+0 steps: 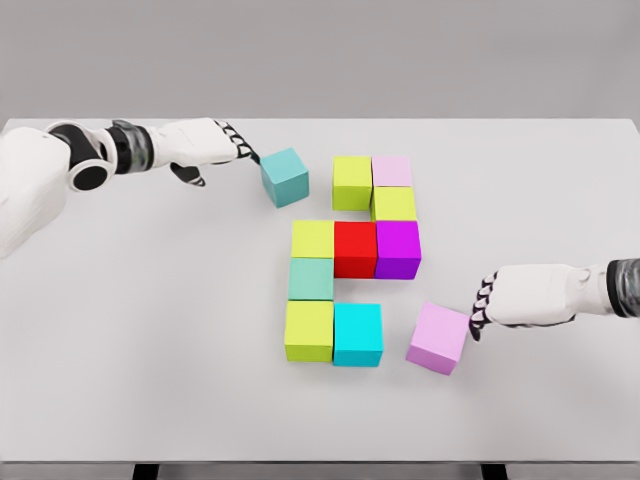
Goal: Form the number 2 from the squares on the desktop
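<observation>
Violet cube (438, 339) sits skewed off the bottom row; right hand (525, 296), fingers curled, touches its right face. Off-centre push risks rotating it into the cyan cube (358, 335). Farther back, teal cube (285, 176) touches the left hand's (195, 146) curled fingertips, apart from the top row.

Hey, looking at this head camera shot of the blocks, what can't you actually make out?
- Left hand, head view: whether its fingertips touch the teal cube is too small to tell.
- Right hand, head view: contact with the pink cube is likewise unclear.
- Both arms are cut off by the picture's side edges.
- The cubes' far and bottom faces are hidden by the cubes themselves.
</observation>
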